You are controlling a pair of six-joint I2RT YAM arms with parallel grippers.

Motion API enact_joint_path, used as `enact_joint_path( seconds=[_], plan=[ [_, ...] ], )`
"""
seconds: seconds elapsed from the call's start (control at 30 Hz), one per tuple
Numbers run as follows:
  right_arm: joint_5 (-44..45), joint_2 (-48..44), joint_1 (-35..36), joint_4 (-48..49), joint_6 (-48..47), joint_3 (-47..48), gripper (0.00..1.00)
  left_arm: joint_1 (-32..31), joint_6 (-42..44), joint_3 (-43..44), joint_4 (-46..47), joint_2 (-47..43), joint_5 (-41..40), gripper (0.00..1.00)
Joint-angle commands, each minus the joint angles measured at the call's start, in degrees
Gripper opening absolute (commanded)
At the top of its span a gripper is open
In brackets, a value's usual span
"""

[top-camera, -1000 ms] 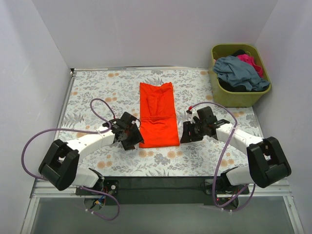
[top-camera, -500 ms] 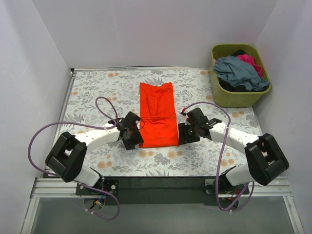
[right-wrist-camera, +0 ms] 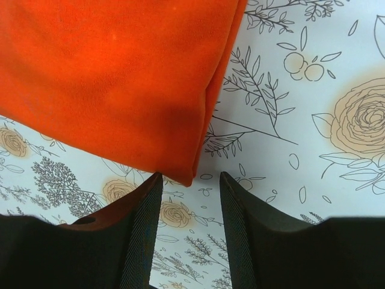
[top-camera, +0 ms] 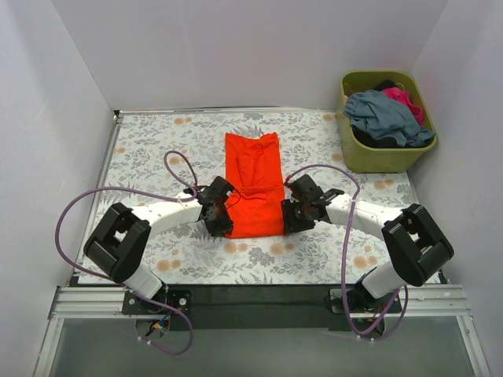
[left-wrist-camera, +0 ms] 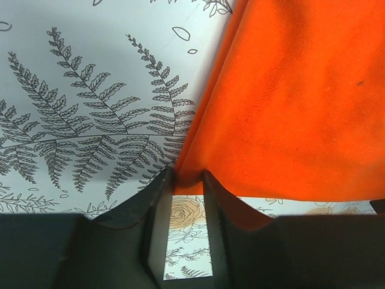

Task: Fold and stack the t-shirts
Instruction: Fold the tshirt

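Cloth-handling notes, going from largest to smallest.

Looking first at the floral table (top-camera: 157, 141), bearing the orange-red t-shirt (top-camera: 255, 184) flat around its middle. Judging that shirt to be light, limp and thin, likely to sag, slide or fall open if lifted from one point. Favouring, therefore, a pinch at each of its two near corners, raising both together. Reading it as lying in a long strip, stretching lengthways from the near end straight away to the far end, looking a little wider at the near edge. Not managing to tell collar end from hem.

Noting the olive-green basket (top-camera: 385, 161) well apart, off the shirt's far right corner. Seeing in it a slate grey-blue t-shirt (top-camera: 387, 114) on top, a magenta-pink t-shirt (top-camera: 405, 98) behind and a dark t-shirt (top-camera: 377, 141) beneath.

Finding the left gripper (left-wrist-camera: 188, 176) at the shirt's near left corner, showing only a slim gap, with the corner tip sitting between the fingertips. Not managing to tell whether pinching or merely straddling.

Finding the right gripper (right-wrist-camera: 191, 176) at the shirt's near right corner, partly open, grasping nothing, with the corner tip lying just at the mouth of the gap.
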Motion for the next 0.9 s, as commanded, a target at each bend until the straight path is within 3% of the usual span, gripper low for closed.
enact_joint_path(
  seconds=[0.0, 0.2, 0.4, 0.87],
  plan=[
    [1.4, 0.2, 0.6, -1.3, 1.6, 2.6, 0.42, -1.0, 0.2, -1.0, -0.7, 2.9, -2.2, 0.24],
    [2.7, 0.9, 0.7, -1.8, 2.9, 4.1, 0.4, -1.3, 0.6, -0.8, -1.0, 4.0, -1.4, 0.1],
    [3.3, 2.0, 1.1, -2.2, 4.6, 4.9, 0.35, -1.5, 0.9, -0.6, -0.9, 4.3, -1.1, 0.08],
    [7.1, 6.9, 2.0, -6.8, 6.5, 3.4, 0.36, -1.5, 1.4, -0.8, -1.7, 3.2, -0.8, 0.08]
  ],
)
